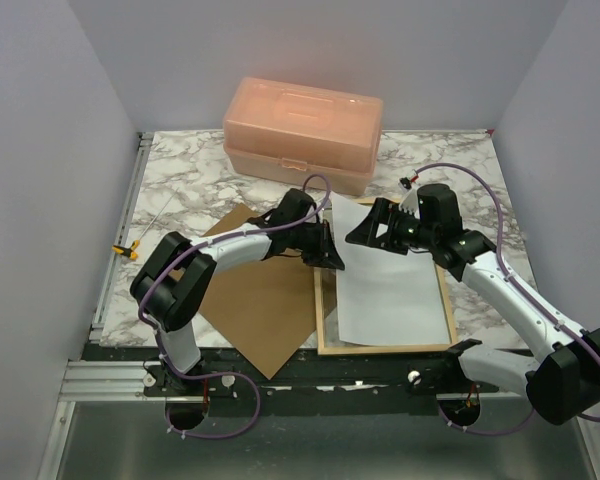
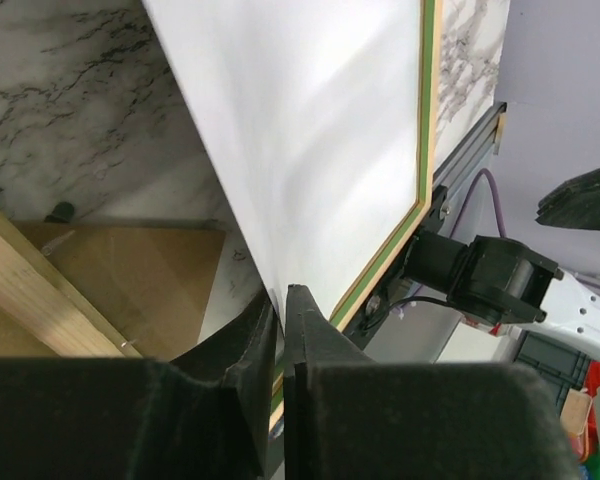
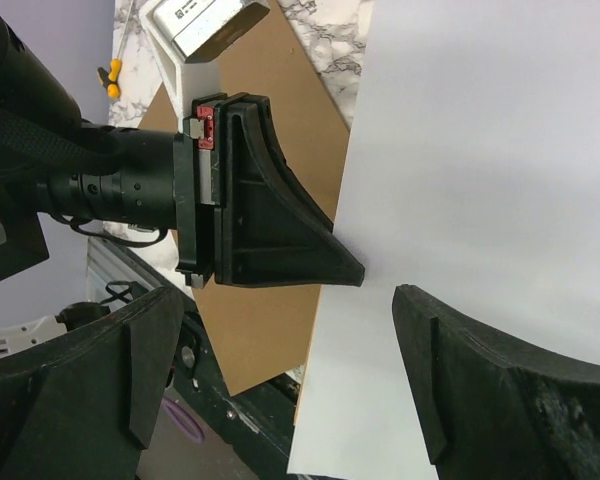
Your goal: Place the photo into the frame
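On the marble desk (image 1: 180, 180) lie one photo (image 1: 395, 300), one frame (image 1: 380, 349), one brown backing board (image 1: 260, 300) and one peach plastic box (image 1: 302, 130), with two arms reaching in from the near edge. A single small yellow object (image 1: 128, 251) sits by the desk's left rail, too small to identify.

The photo lies over the frame, right of the backing board and in front of the box. It shows only a plain white face (its printed side cannot be seen in any view). The left fingers (image 1: 325, 250) are clenched on the photo's left edge; the left wrist view has that edge running in between the two closed fingers (image 2: 250, 350). The right fingers (image 1: 365, 230) are spread wide above the photo's far end, grasping nothing, and in the right wrist view the sheet (image 3: 480, 150) passes beneath them.

From above, the frame shows as pale wood along its near, left and right rails; its far rail is partly hidden under the photo and the fingers. Its green face (image 2: 425, 100) appears only as a thin strip in the left wrist view. Whether the photo sits inside the frame's recess or merely rests across it, I cannot tell. The backing board's far part is partly covered by the left arm.
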### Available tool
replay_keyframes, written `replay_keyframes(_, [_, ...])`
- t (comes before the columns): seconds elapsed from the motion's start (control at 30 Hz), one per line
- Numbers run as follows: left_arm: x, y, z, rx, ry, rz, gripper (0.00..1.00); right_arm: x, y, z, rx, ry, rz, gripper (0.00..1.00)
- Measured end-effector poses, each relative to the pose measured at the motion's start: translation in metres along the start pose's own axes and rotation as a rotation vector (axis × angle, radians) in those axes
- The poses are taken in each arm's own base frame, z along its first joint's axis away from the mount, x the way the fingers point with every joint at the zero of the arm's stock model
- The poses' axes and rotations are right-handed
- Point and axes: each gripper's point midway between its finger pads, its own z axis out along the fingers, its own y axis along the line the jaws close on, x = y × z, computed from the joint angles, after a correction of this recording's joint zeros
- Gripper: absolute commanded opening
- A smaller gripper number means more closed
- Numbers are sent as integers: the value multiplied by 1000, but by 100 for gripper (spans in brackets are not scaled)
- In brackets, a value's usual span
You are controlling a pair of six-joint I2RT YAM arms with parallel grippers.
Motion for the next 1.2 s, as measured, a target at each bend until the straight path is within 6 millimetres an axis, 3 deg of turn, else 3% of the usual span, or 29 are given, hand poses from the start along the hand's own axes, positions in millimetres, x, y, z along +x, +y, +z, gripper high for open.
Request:
replay_keyframes(0.2, [0,5,-1,-73,5,24,43,0,0,1,1,2,1,94])
replay_keyframes(0.37, [-1,14,-4,-160,-3,56,58,0,-1,1,2,3,2,94])
replay_keyframes(0.8, [3,49,-23,-382,-34,93,70,2,-2,3,6,11,12,94])
replay_keyframes(1.03, [-5,52,-54,-476,-145,132,73,8,-8,13,17,48,51,94])
replay_keyframes(1.2, [0,61,-78,-531,-217,147,72,18,-15,28,12,105,100,92])
